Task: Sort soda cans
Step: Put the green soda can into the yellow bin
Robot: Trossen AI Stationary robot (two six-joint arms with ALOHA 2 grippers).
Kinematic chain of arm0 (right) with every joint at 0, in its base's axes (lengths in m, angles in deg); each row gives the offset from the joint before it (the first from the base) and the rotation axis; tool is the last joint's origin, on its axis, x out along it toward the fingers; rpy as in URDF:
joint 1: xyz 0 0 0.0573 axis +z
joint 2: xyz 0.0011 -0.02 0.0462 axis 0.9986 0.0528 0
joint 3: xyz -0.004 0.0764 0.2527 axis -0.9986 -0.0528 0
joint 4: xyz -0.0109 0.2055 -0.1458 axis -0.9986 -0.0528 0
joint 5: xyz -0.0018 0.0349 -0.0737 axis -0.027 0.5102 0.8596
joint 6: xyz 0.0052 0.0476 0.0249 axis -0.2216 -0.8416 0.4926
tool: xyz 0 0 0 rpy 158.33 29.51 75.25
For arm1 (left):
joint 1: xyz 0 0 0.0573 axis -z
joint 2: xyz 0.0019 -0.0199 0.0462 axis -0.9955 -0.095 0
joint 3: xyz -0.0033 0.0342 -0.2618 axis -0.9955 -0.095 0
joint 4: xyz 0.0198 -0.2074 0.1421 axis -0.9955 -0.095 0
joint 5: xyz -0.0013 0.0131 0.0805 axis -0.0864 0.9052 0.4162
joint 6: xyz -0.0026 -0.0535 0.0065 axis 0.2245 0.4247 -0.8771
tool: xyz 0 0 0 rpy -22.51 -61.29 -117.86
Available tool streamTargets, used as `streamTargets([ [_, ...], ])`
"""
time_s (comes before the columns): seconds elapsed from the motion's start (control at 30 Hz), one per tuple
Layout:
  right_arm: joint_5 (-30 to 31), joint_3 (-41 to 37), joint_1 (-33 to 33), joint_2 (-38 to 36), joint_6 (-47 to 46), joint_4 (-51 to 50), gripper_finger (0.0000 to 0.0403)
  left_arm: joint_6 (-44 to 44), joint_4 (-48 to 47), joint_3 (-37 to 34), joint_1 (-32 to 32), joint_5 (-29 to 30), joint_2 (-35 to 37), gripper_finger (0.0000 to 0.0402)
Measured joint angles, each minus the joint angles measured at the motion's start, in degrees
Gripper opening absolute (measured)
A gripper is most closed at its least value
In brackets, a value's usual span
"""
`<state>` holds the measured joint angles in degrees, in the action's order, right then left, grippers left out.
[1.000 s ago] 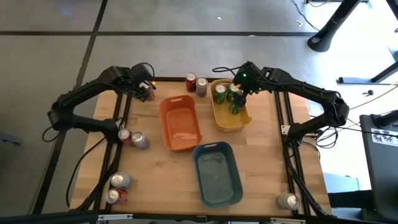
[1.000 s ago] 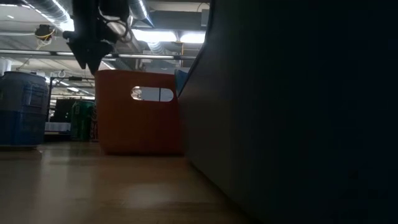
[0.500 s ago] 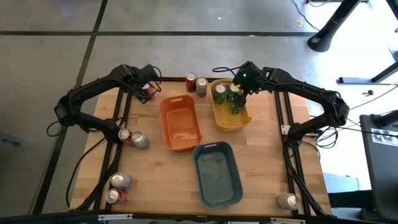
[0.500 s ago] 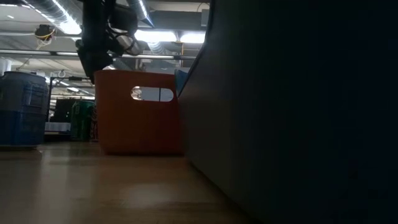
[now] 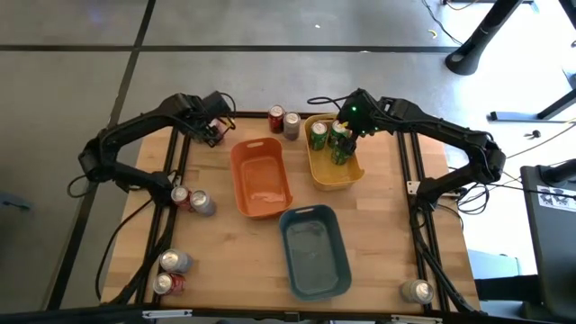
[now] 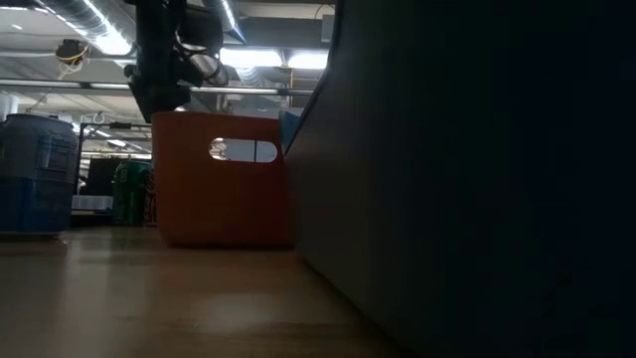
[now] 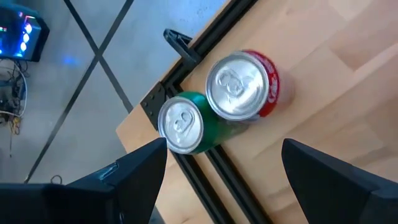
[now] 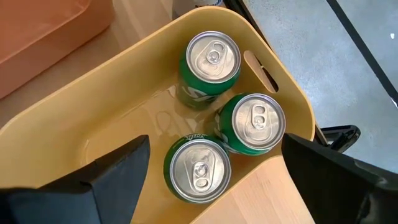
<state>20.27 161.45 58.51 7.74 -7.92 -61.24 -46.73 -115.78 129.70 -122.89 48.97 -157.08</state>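
Sorting is partly done: three green cans (image 8: 214,62) stand upright in the yellow bin (image 5: 334,175) at one o'clock; the orange bin (image 5: 261,180) and blue-grey bin (image 5: 315,252) look empty, though glare makes that uncertain; red and silver-grey cans (image 5: 189,200) remain scattered on the worktop (image 5: 225,243) at nine, seven and five o'clock. The left gripper (image 7: 224,168), fingers wide, hovers over a red can (image 7: 245,87) touching a green can (image 7: 186,124) at eleven; the right gripper (image 8: 214,180), fingers wide and empty, hangs above the yellow bin.
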Motion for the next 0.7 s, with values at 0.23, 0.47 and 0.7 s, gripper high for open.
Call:
streamTargets([
  [0.23, 0.0, -2.81, 0.0, 0.0, 0.2, 0.54, 0.0363, -0.28, -0.41, 0.0, -3.14, 0.02, -0.04, 0.0306],
  [0.47, 0.0, -3.53, 0.0, 0.01, 0.21, 0.66, 0.0363, 5.41, 0.4, 0.15, -7.39, 3.08, -0.08, 0.0306],
  [0.7, 0.0, -3.54, 0.0, 0.01, 0.23, 0.83, 0.0363, 3.28, -2.16, 0.15, -7.44, 3.2, -0.08, 0.0306],
])
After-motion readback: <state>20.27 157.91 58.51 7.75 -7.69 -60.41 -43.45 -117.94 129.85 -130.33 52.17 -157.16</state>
